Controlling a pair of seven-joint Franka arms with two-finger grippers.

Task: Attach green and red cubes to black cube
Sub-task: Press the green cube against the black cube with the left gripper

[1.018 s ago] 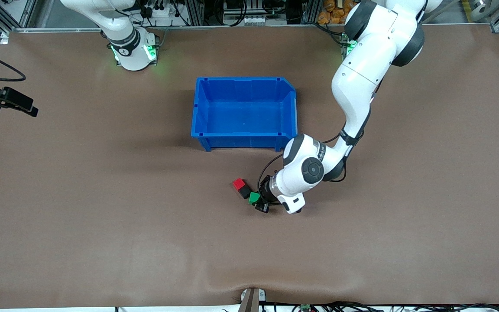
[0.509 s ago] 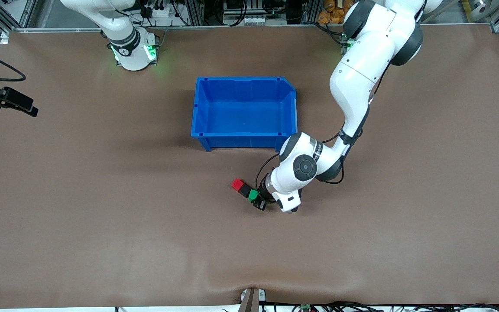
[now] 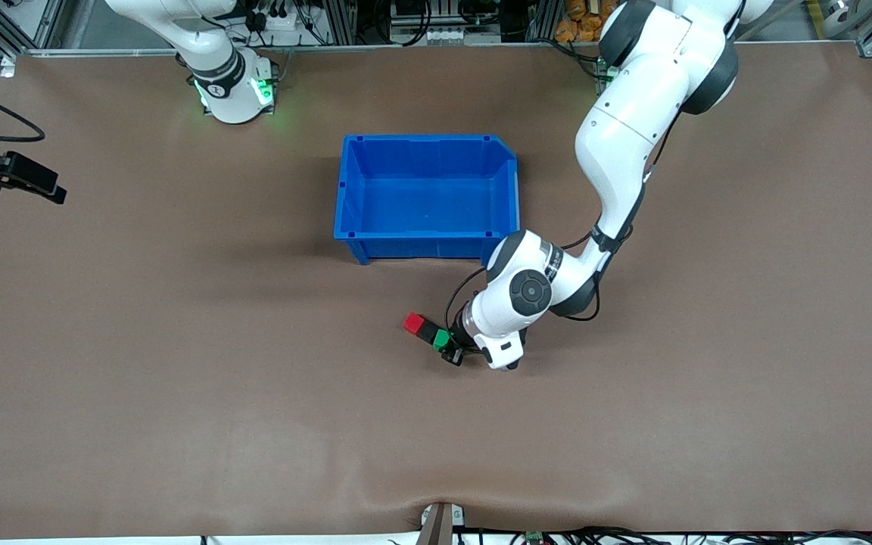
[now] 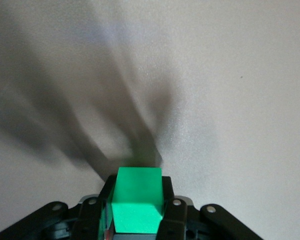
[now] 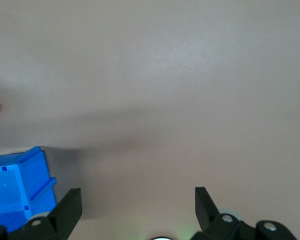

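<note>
The left gripper (image 3: 452, 350) is found low at the table, nearer the front camera than the blue bin (image 3: 427, 147), with its fingers (image 4: 166, 210) clamped on opposite faces of the green cube (image 3: 441, 339). In the left wrist view the green cube (image 4: 137, 206) is seen seated squarely between the pads, its leading face left uncovered, which is judged to be deliberate so that this face can be offered to the black cube (image 3: 428, 331). The green cube is presented in line with the black cube and appears to be touching it or just beside it; actual contact cannot be confirmed from the front view. The red cube (image 3: 414, 324) is seen against the black cube's other face, toward the right arm's end of the table, so that the three lie in one slanted row on the brown table (image 3: 179, 378). The red attachment is judged complete and the green one in hand. The bin holds nothing visible. The right gripper (image 5: 135, 205) is held well up over bare table near the bin, fingers spread wide and empty; that arm is waiting.
</note>
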